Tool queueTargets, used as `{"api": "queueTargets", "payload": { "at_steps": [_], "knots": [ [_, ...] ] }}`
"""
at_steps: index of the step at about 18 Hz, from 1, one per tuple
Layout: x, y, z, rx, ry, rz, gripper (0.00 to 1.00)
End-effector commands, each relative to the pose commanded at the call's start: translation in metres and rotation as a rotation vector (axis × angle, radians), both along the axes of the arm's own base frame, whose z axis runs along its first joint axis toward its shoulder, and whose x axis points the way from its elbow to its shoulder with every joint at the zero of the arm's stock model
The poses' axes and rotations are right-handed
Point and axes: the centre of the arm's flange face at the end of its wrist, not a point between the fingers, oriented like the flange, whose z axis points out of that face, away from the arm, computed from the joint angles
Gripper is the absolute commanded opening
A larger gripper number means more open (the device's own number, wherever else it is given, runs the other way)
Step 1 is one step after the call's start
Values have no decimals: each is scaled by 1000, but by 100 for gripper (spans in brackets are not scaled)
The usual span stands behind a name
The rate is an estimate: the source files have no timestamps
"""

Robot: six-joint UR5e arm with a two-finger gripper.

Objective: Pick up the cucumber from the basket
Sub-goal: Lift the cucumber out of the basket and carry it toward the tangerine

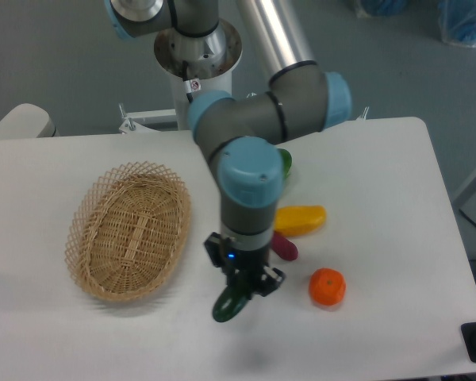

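A white table [397,238] with rounded corners fills most of the view, and a grey floor is seen beyond its far edge. At the far left, a pale rounded object [20,121] is seen just behind the table edge. On the left part of the table the basket [128,230] is laid, a shallow oval of tan wicker with an open-weave rim, and nothing is seen inside it. To its right, near the front of the table, the gripper [242,287] is pointed downward from the grey and light-blue arm [250,159], whose base [197,48] is mounted behind the table's far edge. The cucumber [227,305] is clamped between the gripper's fingers, tilted, with its dark green lower end showing below them, well clear of the basket; it does not touch the table. Just right of the arm, a green item [285,162] is partly hidden behind the wrist, a yellow vegetable [301,220] is laid on the table, and a purple vegetable [284,247] lies just in front of it. Further right, an orange fruit [327,286] rests alone. In the upper right corner, blue objects [464,20] are seen on the floor.
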Motion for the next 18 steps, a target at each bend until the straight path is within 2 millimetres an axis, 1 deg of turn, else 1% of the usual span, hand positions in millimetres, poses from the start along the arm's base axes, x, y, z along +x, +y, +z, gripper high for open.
{"api": "queueTargets", "payload": {
  "at_steps": [4,6,7,8,10,15,18],
  "knots": [
    [-25,2,-4,-80,61,-66,6],
    [-45,-5,-8,-89,69,-84,6],
    [-51,-7,-8,-89,74,-95,6],
    [-60,-11,-14,-94,71,-108,6],
    [-69,-15,-12,-88,73,-110,6],
    [-70,-15,-15,-102,78,-113,6],
    [-68,-14,-15,-110,84,-144,6]
  ]
}}
